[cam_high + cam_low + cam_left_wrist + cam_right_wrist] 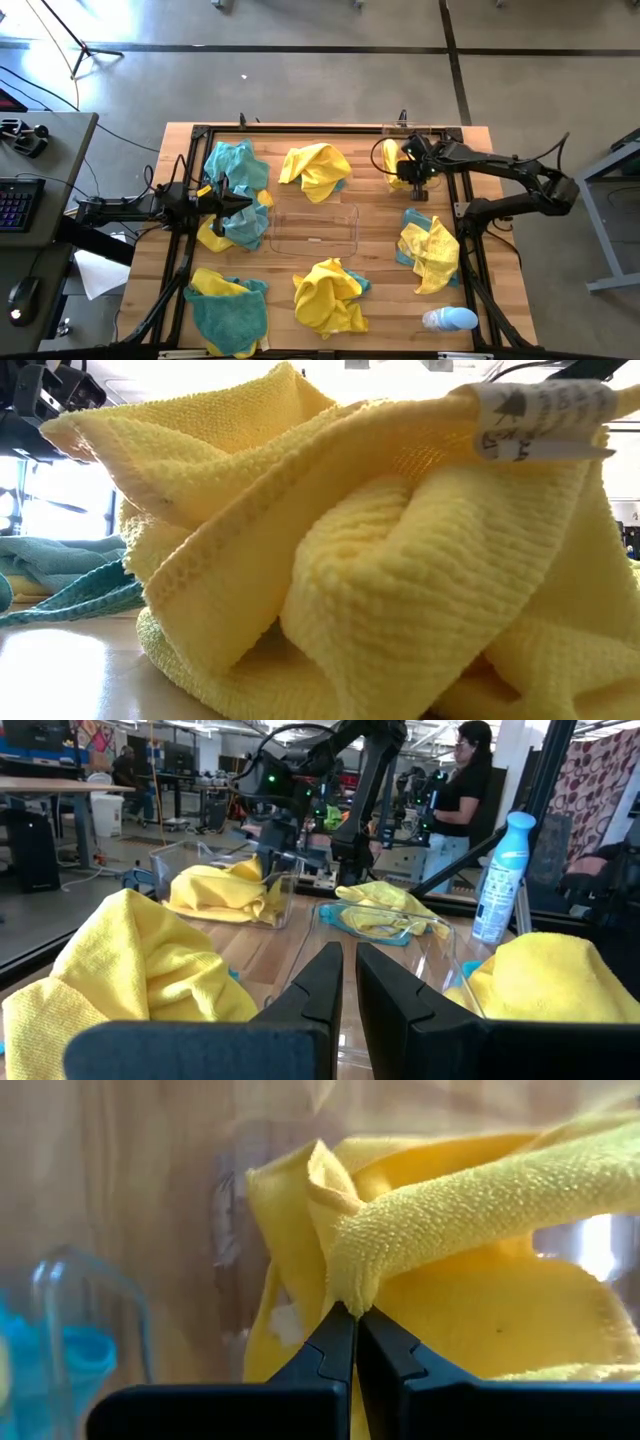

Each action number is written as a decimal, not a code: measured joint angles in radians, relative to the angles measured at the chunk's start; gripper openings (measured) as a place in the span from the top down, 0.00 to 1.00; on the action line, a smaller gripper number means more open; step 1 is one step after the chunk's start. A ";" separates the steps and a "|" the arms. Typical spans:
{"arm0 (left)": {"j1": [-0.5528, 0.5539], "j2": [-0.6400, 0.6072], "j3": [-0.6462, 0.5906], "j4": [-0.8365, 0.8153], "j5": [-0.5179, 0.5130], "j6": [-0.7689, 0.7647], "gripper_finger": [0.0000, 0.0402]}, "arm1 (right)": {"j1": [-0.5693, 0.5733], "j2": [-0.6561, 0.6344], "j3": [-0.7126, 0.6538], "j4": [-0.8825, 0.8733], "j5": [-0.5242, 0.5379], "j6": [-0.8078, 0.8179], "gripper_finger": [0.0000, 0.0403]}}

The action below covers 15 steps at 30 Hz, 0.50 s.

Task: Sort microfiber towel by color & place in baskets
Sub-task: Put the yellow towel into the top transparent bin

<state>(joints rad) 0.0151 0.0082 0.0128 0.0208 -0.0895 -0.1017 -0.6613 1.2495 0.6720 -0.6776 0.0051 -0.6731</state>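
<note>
Right pincer (349, 1312) pinches yellow towel (470, 1210) over basket (412, 130).

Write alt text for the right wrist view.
The right pincer, seen from its own wrist, is shut on a fold of a bright yellow towel bunched over the wooden table. The curved rim of a clear basket shows at one side.

Left hand (349, 982), fingers nearly touching, nothing between them, raised over wooden bench (262, 952). Yellow towels (130, 965) either side. Ahead: clear basket (222, 885) holding yellow towel under right hand (268, 848); second clear basket (385, 925); pale blue bottle (498, 880). Person (455, 805) behind.
</note>
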 joint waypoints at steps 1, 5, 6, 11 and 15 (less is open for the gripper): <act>0.000 0.000 0.000 0.000 0.000 0.000 0.95 | 0.000 0.000 0.000 -0.024 -0.001 0.000 1.00; 0.000 0.000 0.000 0.000 0.000 0.000 0.95 | 0.000 0.000 0.013 -0.128 -0.058 0.003 1.00; 0.000 0.000 0.000 0.000 0.000 0.000 0.95 | 0.000 0.000 0.027 -0.149 -0.066 0.008 1.00; 0.000 0.000 0.000 0.000 0.000 0.000 0.95 | 0.000 0.000 0.151 -0.247 -0.068 0.020 1.00; 0.000 0.000 0.000 0.000 0.000 0.000 0.95 | -0.007 -0.002 0.207 -0.158 -0.063 -0.009 1.00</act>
<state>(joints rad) 0.0154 0.0082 0.0128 0.0208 -0.0895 -0.1017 -0.6682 1.2480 0.8791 -0.8354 -0.0582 -0.6819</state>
